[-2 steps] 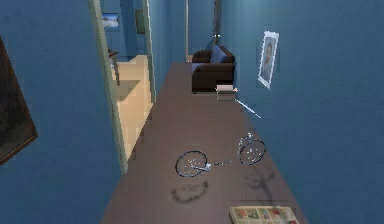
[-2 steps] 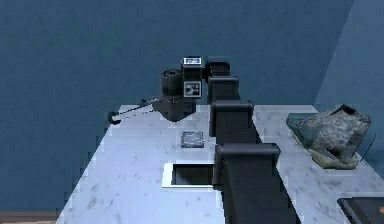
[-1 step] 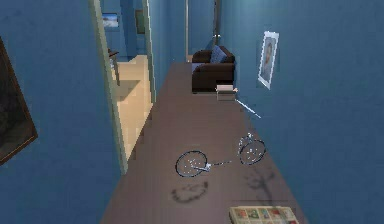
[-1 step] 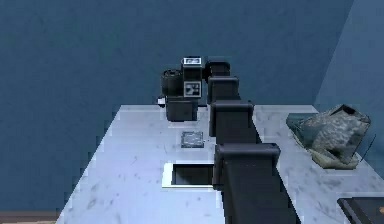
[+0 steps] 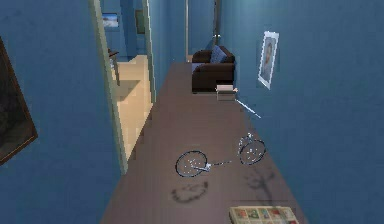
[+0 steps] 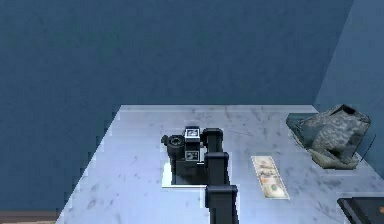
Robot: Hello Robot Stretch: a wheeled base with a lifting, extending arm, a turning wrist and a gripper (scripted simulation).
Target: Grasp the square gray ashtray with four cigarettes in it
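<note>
Presently, an inventory from where I work.

**Item 1, my gripper** point(image 6: 180, 148). A dark body at the far end of my dark square arm point(image 6: 215, 168), just beside two small white squares with black marks point(image 6: 192, 131). It extends over a pale grey marbled tabletop point(image 6: 130, 150). I cannot tell how my jaws stand. Nor can I tell whether I hold anything, since a thing lies on the surface right at my far end.

**Item 2, the task's thing.** A pale flat square point(image 6: 178, 180) lies on the tabletop at my gripper, partly hidden by it. By place and outline I judge it to be the square gray ashtray, but I can make out no cigarettes, so I do not swear to it.

**Item 3, other goods on the table.**
- a narrow pale strip with a brownish pattern point(image 6: 268, 176), near my arm
- a rumpled grey-brown lump point(image 6: 335, 135), well apart toward the arm side view's right

**Item 4, ahead.**
- a blue-walled hallway with a dark brown floor point(image 5: 190, 120)
- a bicycle standing upright
- a brown sofa point(image 5: 213, 70) at the far end
- a white-framed picture point(image 5: 268, 58) on the wall

**Progress, as I judge it.** The approach looks done, with arm out and gripper at the square. A sure hold and a lift clear of the tabletop are left to do.

**Writing.** None is legible. The strip's pattern is too small to read, and the black marks on the white squares are no words
</note>
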